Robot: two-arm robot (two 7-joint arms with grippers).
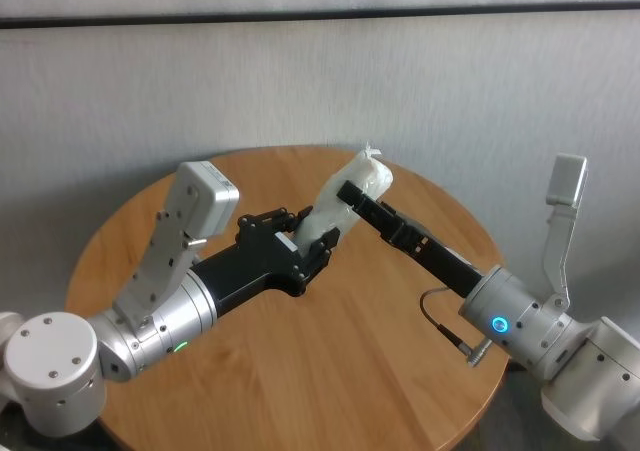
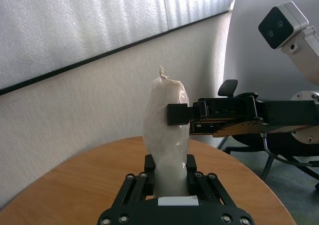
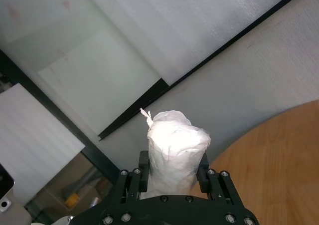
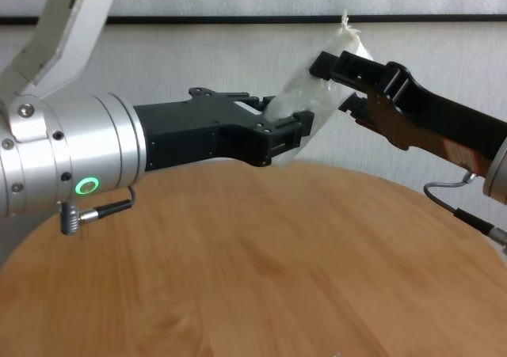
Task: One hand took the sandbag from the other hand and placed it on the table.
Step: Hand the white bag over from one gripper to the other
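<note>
The sandbag [image 1: 350,199], a white lumpy pouch with a twisted tip pointing up, is held tilted in the air above the far part of the round wooden table [image 1: 340,371]. My left gripper [image 1: 312,246], on the green-ringed wrist, is shut on its lower end. My right gripper [image 1: 354,193], on the blue-ringed wrist, comes in from the right and is shut on its upper half. The left wrist view shows the sandbag [image 2: 167,125] rising from the left gripper [image 2: 169,177], with the right gripper [image 2: 179,114] clamped across it. In the right wrist view its fingers [image 3: 143,170] flank the sandbag [image 3: 177,145].
A grey wall stands just behind the table's far edge [image 1: 300,151]. The wooden top [image 4: 261,254] under both forearms is bare. An office chair [image 2: 227,88] stands on the floor beyond the table's right side.
</note>
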